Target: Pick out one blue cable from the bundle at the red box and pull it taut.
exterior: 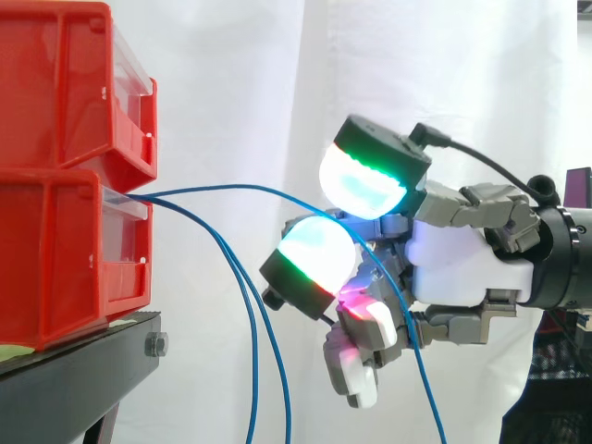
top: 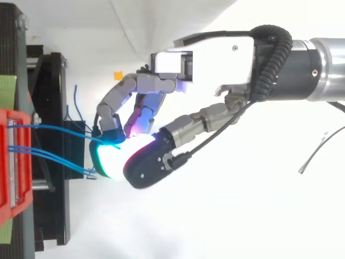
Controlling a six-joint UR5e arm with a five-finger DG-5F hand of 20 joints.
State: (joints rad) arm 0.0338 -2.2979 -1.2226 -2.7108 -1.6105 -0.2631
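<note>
Robot hand (exterior: 458, 268) is seen with fingers curled inward, glowing pads (exterior: 363, 180) closed together around one blue cable (top: 59, 129), which looks pinched between them. The grip is judged to be there to separate this strand from the others. The held cable is run from the lower red box (exterior: 65, 259) in a loose arc to the pads, and its free end is left hanging below the palm. Slack is visible, so it is not yet taut; a pull away from the box is judged to be needed. Two other blue cables (exterior: 253, 370) are left drooping from the same box, clear of the fingers. The boxes are stacked on a black stand (exterior: 83, 361) before a white curtain (exterior: 231, 74).
</note>
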